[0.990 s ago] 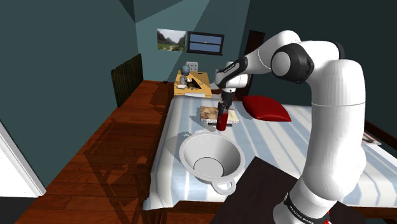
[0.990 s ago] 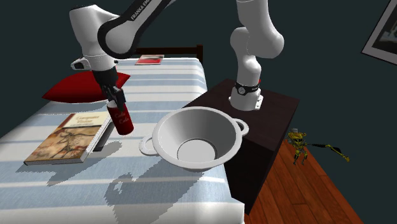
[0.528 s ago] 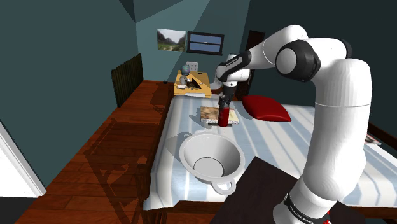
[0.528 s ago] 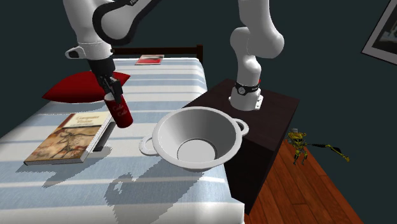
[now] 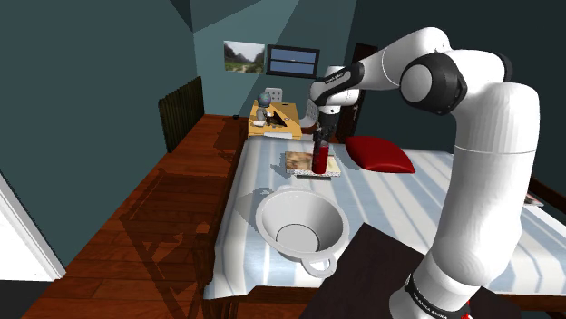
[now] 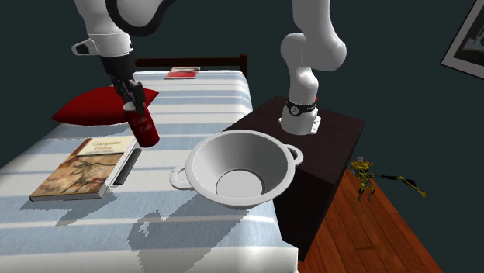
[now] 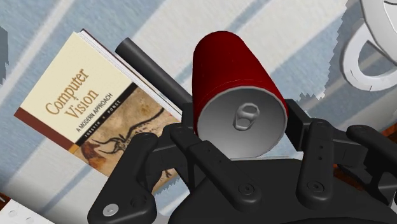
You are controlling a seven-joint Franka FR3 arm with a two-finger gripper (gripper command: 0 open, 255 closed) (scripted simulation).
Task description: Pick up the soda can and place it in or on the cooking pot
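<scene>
Clamping soda can (image 6: 145, 130) (tilted), end effector (image 6: 135, 107) hovers.

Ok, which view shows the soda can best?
The wrist view: the red soda can is close up, pull-tab top facing the camera, clasped by the gripper. The shoulder and second exterior views show it small, from the side.

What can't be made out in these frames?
- Wrist view: cooking pot is cut off by the edge; one handle shows.
- Wrist view: dark rod beside the book, one end hidden behind the soda can.
- Shoulder view: items on the far yellow table are too small to name.
</scene>
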